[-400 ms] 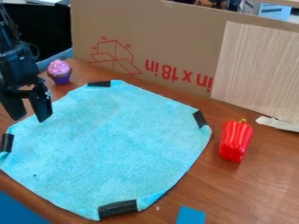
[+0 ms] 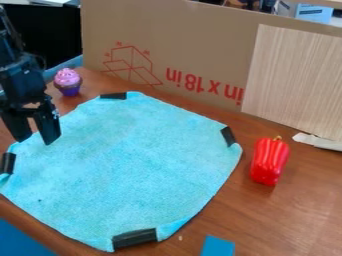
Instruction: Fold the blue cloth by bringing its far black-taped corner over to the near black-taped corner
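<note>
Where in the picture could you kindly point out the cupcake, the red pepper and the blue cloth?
Cupcake (image 2: 67, 79): camera view, on its pink frosting.
Red pepper (image 2: 269, 162): camera view, middle of its body.
Blue cloth (image 2: 127, 165): camera view, near its centre.

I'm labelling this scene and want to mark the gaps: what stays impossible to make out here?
All in the camera view:
Table under the towel: covered by it.
Blue piece's lower end: cut off by the bottom edge.
Pepper's far side: hidden by its near side.
Gap, if any, between gripper and towel: unclear from this angle.

Open space above blue cloth (image 2: 133, 160)
</note>
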You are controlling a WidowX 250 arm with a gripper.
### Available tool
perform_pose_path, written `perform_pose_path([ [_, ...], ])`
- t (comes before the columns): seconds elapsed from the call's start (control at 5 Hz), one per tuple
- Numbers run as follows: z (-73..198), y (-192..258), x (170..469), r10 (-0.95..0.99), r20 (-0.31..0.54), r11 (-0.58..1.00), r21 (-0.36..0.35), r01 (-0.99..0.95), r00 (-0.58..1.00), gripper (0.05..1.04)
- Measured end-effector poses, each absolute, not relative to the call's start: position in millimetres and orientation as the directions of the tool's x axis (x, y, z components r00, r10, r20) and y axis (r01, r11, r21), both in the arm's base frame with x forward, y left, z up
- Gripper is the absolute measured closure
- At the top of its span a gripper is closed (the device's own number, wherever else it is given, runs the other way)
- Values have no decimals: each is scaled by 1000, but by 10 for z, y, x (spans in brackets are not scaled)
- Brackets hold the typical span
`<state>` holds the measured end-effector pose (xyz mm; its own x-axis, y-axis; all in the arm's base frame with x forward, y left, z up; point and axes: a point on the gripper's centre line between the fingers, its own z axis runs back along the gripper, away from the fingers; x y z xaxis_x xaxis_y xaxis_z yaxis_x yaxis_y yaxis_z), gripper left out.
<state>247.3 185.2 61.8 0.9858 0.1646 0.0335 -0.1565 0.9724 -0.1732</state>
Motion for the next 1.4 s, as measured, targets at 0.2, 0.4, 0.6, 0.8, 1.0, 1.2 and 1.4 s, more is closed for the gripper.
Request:
perform_pose_path([
  [0.2, 686, 1855, 2550, 76, 92, 982, -179, -58, 993, 83],
  [0.4, 821, 1931, 2681, -9, 159, 988, -149, 33, 987, 83],
  [0.6, 878, 1990, 2812, -113, 183, 979, -148, 141, 977, 83],
  [0.8, 890, 2054, 3055, -197, 207, 968, -111, 223, 958, 83],
  [1.0, 837, 2151, 3281, -228, 205, 963, -98, 252, 952, 83],
  [1.2, 844, 2228, 3514, -280, 217, 952, -62, 299, 935, 83],
  [1.4, 802, 2188, 3718, -367, 229, 922, -38, 385, 901, 83],
])
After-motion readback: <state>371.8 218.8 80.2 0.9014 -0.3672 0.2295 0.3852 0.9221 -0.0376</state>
